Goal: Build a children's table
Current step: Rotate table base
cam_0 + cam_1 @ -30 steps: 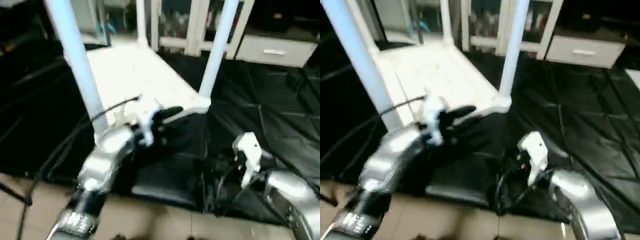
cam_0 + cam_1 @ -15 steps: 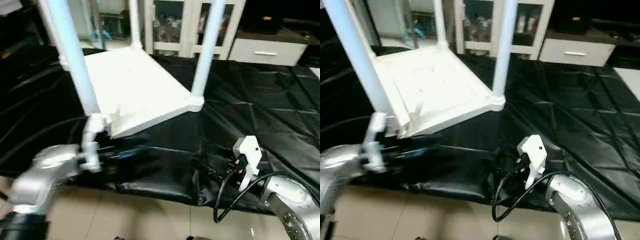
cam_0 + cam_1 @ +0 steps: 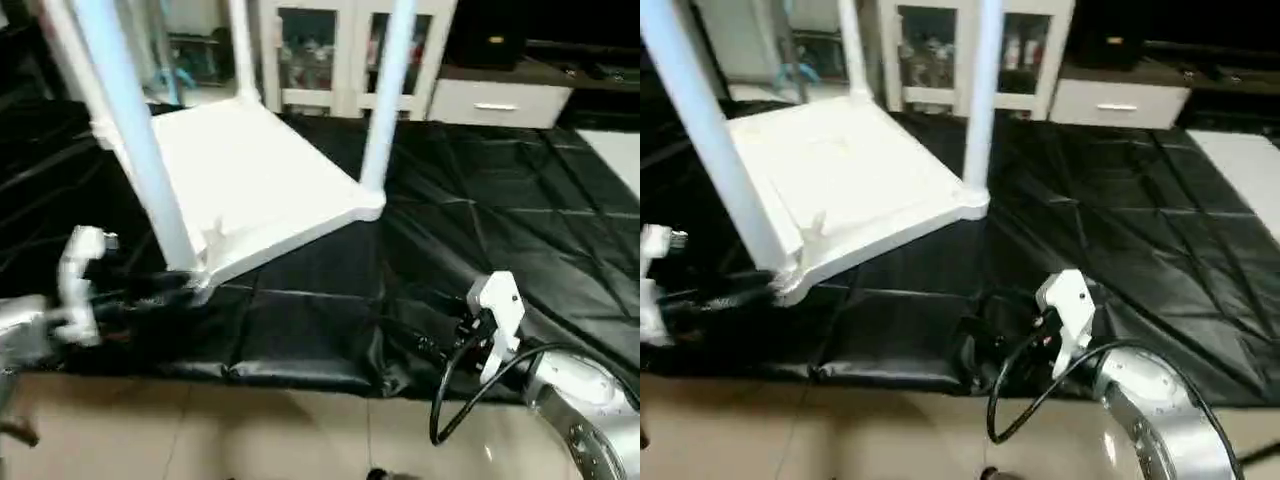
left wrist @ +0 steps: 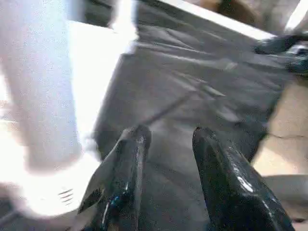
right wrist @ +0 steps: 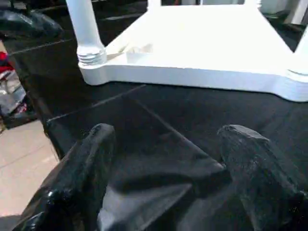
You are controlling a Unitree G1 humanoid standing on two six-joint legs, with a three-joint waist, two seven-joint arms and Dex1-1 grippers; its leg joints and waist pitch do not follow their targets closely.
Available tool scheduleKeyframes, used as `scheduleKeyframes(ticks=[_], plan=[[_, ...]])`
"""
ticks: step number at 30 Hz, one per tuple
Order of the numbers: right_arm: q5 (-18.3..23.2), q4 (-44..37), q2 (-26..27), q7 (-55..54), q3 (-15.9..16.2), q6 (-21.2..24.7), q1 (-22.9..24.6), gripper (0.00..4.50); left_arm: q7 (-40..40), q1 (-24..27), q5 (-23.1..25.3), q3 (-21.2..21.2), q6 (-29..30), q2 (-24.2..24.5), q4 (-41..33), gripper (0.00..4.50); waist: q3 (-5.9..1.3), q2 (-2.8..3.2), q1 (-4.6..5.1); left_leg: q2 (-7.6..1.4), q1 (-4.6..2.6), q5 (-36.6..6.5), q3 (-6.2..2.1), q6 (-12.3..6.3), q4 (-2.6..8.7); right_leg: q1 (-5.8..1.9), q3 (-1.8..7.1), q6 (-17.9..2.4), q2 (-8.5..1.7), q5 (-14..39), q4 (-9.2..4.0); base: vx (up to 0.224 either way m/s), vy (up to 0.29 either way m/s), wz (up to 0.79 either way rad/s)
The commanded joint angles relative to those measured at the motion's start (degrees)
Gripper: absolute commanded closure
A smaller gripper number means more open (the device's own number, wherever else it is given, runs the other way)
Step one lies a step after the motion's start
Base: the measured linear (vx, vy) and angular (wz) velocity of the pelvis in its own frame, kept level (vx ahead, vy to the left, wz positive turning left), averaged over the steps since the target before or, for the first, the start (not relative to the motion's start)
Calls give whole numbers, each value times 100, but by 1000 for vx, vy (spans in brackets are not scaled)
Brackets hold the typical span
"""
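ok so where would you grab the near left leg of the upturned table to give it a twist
Probably low on the near left leg, just above its threaded collar, where the upright tube enters the tabletop's corner socket. Come in level from the left, over the black mat; the left gripper already sits beside that base, jaws parted with nothing between them.

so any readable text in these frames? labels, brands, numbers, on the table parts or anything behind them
None readable.
Tabletop and legs: plain white, no marks or labels.
Black mat: no print.
Items behind the cabinet's glass doors: too small and blurred to read.
White drawer unit: one handle, no text.
White housing on the right arm: no lettering visible.
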State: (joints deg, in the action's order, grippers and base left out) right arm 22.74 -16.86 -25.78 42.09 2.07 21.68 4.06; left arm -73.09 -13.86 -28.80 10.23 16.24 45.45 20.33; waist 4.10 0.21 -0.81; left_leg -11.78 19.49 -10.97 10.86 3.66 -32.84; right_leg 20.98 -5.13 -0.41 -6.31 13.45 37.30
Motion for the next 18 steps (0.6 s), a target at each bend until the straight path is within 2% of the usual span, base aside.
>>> scheduleKeyframes(ticks=[1, 2, 3, 4, 5, 6, 7, 8, 9, 11, 15, 17, 18], plan=[[-15, 52, -51, 32, -78, -95, -123, 82, 34, -97, 207, 217, -289, 174, 425, 267, -192, -85, -214, 107, -402, -3025, -132, 361, 56, 435, 381, 151, -432, 4730, -1146, 55, -101, -2], [-15, 52, -51, 32, -78, -95, -123, 82, 34, -97, 207, 217, -289, 174, 425, 267, -241, -122, -221, 150, -323, -2012, -170, 163, -295, 421, 507, 216, -687, 5478, -1265, 55, -101, -2], [-23, 63, -48, 29, -74, -107, -119, 82, 92, -156, 257, 239, -408, 184, 522, 267, -303, -71, -363, -6, 111, -913, -337, 37, 33, -21, 630, 116, -695, 5057, -1029, 92, -54, -20], [-30, 73, -48, 20, -68, -117, -110, 82, 216, -281, 276, 303, -531, 143, 664, 267, -352, 47, -442, -77, 62, -1063, -287, 154, 316, 55, 458, -84, -338, 3786, -866, 69, -23, -12], [-38, 74, -48, 16, -60, -128, -102, 82, 272, -343, 268, 330, -588, 98, 694, 267, -397, 134, -461, -143, -24, -1233, -257, 255, 372, 99, 432, -490, -172, 2206, -688, 69, -23, -12], [-45, 75, -48, 14, -53, -138, -95, 82, 305, -405, 257, 346, -650, 60, 739, 267, -386, 148, -460, -142, -41, -1443, -238, 280, 392, 104, 428, -676, -107, 1733, -650, 0, 0, 0], [-46, 80, -44, 11, -52, -142, -93, 82, 326, -449, 230, 348, -669, 14, 736, 267, -366, 154, -472, -133, -58, -1946, -200, 325, 410, 107, 439, -919, -85, 1458, -630, 0, 0, 0], [-48, 81, -42, 9, -52, -144, -91, 82, 311, -475, 216, 342, -681, -4, 753, 267, -343, 138, -458, -121, -47, -2324, -192, 376, 419, 82, 442, -992, -99, 1623, -641, 0, 0, 0], [-52, 80, -37, 4, -51, -150, -85, 82, 293, -525, 189, 327, -723, -63, 766, 267, -353, 123, -457, -118, -47, -2383, -194, 380, 421, 65, 447, -984, -110, 1686, -642, 0, 0, 0], [-50, 82, -33, -1, -55, -153, -85, 82, 277, -580, 168, 312, -757, -159, 772, 267, -395, 94, -452, -119, 37, -2055, -206, 341, 439, -30, 458, -951, -127, 1328, -596, 0, 0, 0], [-83, 144, 4, -14, -19, -189, -129, 82, 603, -899, 375, 249, -1290, -580, 1107, 267, -439, 28, -436, -98, 62, -1498, -165, 216, 394, -77, 467, -994, -125, 618, -559, 0, 0, 0], [-93, 163, 6, -8, -8, -198, -147, 82, 687, -969, 406, 245, -1377, -650, 1162, 267, -468, 27, -406, -91, 78, -1197, -162, 152, 363, -110, 457, -1039, -115, 114, -504, 0, 0, 0], [-95, 167, 6, -7, -5, -200, -150, 82, 704, -982, 415, 244, -1397, -662, 1173, 267, -467, 16, -387, -90, 91, -1142, -163, 135, 364, -125, 456, -1042, -112, 34, -501, 0, 0, 0]])
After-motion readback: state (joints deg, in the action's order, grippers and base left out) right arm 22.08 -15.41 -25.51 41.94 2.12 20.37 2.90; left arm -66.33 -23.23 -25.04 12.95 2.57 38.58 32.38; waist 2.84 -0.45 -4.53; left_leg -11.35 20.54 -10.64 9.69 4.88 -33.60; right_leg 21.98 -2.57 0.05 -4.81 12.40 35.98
